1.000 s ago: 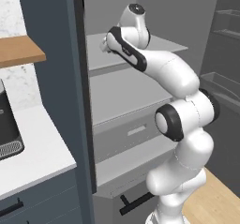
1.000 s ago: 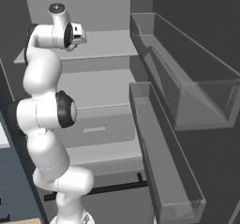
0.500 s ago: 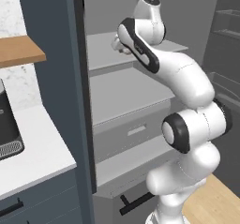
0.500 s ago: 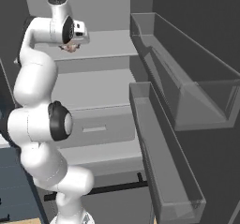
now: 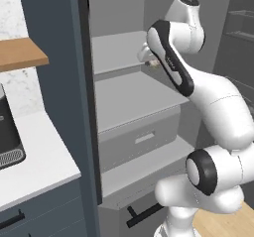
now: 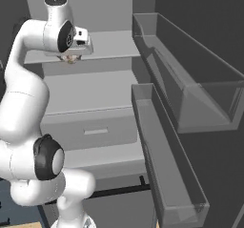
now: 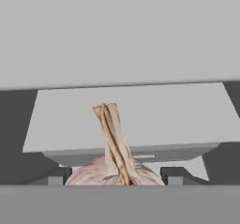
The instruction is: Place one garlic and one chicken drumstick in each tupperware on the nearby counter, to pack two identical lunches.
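Note:
My gripper point(image 7: 112, 177) is shut on a garlic point(image 7: 111, 168), a pale pinkish bulb whose dry stem points up between the two fingertips point(image 7: 172, 175). From the right base view the gripper point(image 6: 71, 57) hangs in front of the fridge's upper shelf point(image 6: 109, 43), with the garlic point(image 6: 70, 60) just under the hand. In the left base view the gripper point(image 5: 149, 58) is half hidden behind the forearm. The white counter point(image 5: 37, 154) lies at the left. The chicken drumstick and the tupperware are out of view.
The fridge stands open, with grey shelves point(image 5: 131, 97), a drawer point(image 5: 141, 139) and door bins point(image 6: 164, 141) on the right. A dark coffee machine point(image 5: 7, 137) sits on the counter's left part, under a wooden wall shelf point(image 5: 20, 55).
The hand, still holding the garlic, has moved right and a little lower in front of the fridge shelves. The elbow has swung down and right.

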Controlling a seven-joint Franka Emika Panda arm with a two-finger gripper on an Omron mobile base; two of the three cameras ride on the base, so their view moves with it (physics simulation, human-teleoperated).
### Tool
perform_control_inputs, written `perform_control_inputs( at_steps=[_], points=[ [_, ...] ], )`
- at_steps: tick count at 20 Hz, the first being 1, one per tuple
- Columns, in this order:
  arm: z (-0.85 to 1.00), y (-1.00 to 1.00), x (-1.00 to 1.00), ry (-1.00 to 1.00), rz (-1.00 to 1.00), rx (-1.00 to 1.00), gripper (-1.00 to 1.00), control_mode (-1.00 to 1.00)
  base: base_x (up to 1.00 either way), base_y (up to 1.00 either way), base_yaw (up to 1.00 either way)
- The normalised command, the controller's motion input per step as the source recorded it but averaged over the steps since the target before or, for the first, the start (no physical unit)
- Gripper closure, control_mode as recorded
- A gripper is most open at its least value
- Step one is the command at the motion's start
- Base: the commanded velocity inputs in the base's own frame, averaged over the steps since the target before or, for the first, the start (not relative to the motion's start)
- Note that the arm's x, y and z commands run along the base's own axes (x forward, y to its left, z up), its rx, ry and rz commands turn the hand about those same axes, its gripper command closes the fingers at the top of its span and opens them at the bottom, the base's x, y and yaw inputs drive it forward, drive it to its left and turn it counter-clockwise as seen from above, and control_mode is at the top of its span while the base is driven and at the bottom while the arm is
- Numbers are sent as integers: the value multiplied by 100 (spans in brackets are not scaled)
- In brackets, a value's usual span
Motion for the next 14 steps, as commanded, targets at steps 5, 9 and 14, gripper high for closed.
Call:
perform_control_inputs(
  at_steps=[5, 9, 14],
  points=[
    [-78, -21, -100, 18, -2, 0, 100, -100, 0, 0, 0],
    [-93, -5, -100, 21, -8, 6, 100, -100, 0, 0, 0],
    [-69, -20, -100, 5, -10, 15, 100, -100, 0, 0, 0]
  ],
)
